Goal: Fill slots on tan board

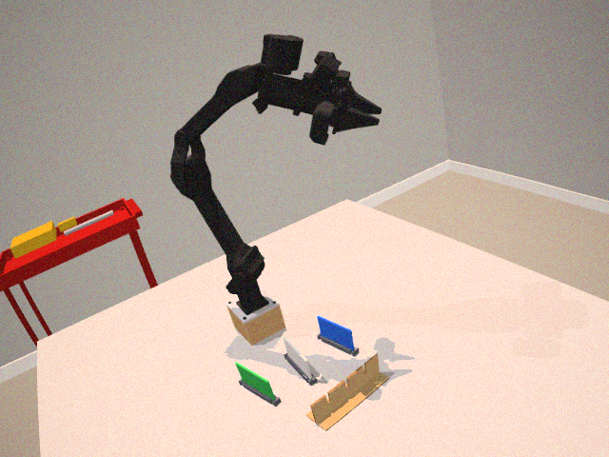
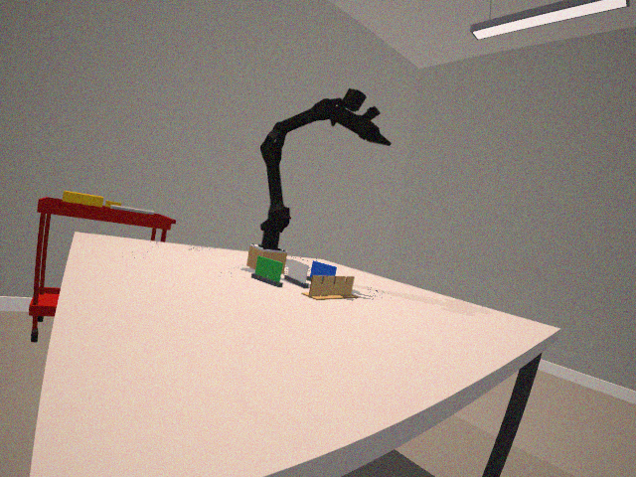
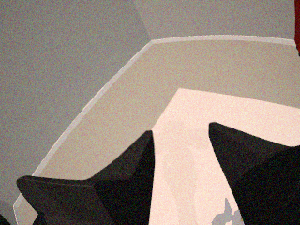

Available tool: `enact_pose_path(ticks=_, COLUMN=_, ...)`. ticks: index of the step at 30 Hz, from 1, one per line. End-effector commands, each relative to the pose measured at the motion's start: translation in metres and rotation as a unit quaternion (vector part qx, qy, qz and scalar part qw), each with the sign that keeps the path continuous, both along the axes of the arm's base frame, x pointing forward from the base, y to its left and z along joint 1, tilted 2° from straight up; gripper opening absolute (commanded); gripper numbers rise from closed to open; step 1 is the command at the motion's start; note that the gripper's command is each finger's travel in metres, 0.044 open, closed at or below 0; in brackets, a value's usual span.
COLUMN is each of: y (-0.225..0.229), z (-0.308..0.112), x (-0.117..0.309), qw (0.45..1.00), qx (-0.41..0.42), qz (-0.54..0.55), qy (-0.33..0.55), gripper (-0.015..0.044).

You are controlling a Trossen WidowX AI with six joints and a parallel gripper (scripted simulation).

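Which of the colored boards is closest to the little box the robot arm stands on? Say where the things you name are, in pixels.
The white board (image 1: 298,355) (image 2: 297,271). It stands upright in the middle holder, between the green board (image 1: 255,380) (image 2: 268,268) and the blue board (image 1: 336,332) (image 2: 323,269).

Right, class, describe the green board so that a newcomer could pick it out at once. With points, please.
On the big pale table (image 1: 442,393) (image 2: 205,359), find the black arm's wooden base block (image 1: 259,327) (image 2: 252,257). Near it, three colored boards stand upright in dark holders. The green board (image 1: 255,381) (image 2: 268,268) is the only green one, beside the white (image 1: 298,358) (image 2: 297,270).
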State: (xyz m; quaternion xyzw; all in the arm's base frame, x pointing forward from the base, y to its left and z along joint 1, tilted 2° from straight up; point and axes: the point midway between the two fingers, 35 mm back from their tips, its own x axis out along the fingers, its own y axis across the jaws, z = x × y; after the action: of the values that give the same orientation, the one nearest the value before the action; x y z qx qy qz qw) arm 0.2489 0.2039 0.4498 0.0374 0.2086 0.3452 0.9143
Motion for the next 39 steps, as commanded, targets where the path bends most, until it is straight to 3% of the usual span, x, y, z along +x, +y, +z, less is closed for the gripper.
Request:
enact_pose_path(ticks=1, y=-0.030, z=-0.028, x=0.023, qw=0.997, qx=-0.049, qz=-0.054, qy=0.016, gripper=0.0184)
enact_pose_path(ticks=10, y=-0.113, z=-0.107, x=0.056, qw=0.969, qx=-0.186, qz=-0.138, qy=0.080, gripper=0.0184)
enact_pose_path(ticks=18, y=-0.200, z=-0.185, x=0.048, qw=0.922, qx=-0.297, qz=-0.172, qy=0.181, gripper=0.0184)
enact_pose_path(ticks=26, y=-0.284, z=-0.268, x=-0.012, qw=0.858, qx=-0.361, qz=-0.159, qy=0.330, gripper=0.0184)
enact_pose_path(ticks=33, y=-0.314, z=-0.313, x=-0.073, qw=0.822, qx=-0.354, qz=-0.122, qy=0.429, gripper=0.0184)
enact_pose_path(ticks=39, y=-0.316, z=-0.323, x=-0.073, qw=0.821, qx=-0.353, qz=-0.120, qy=0.433, gripper=0.0184)
